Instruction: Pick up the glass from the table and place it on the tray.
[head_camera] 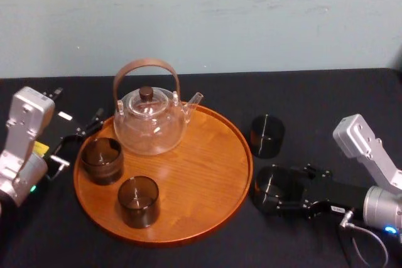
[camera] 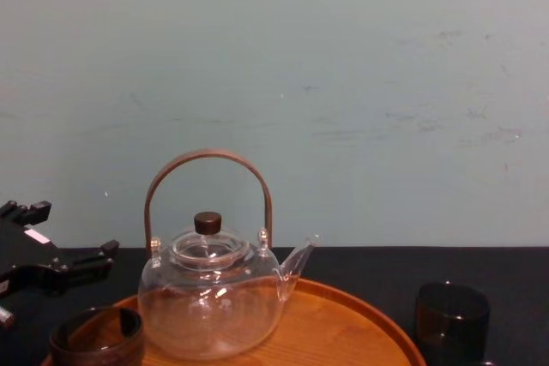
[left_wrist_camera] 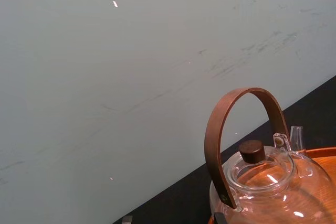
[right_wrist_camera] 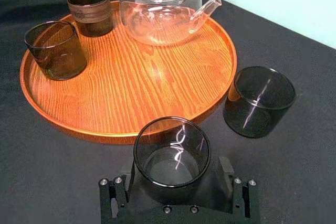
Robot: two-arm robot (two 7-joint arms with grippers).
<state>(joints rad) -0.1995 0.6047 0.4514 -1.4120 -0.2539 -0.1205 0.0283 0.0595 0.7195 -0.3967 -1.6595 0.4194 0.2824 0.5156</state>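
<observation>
A dark smoked glass (head_camera: pixel 271 184) (right_wrist_camera: pixel 172 153) stands on the black table (head_camera: pixel 314 101), just off the right rim of the round wooden tray (head_camera: pixel 201 177) (right_wrist_camera: pixel 136 82). My right gripper (head_camera: pixel 267 189) (right_wrist_camera: pixel 174 187) is open around this glass, one finger on each side with a small gap to its wall. Over at the tray's left edge my left gripper (head_camera: pixel 80 141) (camera: pixel 60 267) is held raised, open and holding nothing.
A second dark glass (head_camera: pixel 267 135) (right_wrist_camera: pixel 258 100) (camera: pixel 452 319) stands on the table behind the first. The tray carries a glass teapot (head_camera: pixel 151 123) (right_wrist_camera: pixel 160 14) (camera: pixel 210 297) (left_wrist_camera: pixel 268 182) with a brown hoop handle, plus two dark cups (head_camera: pixel 102 160) (head_camera: pixel 138 201). The tray's right half is bare.
</observation>
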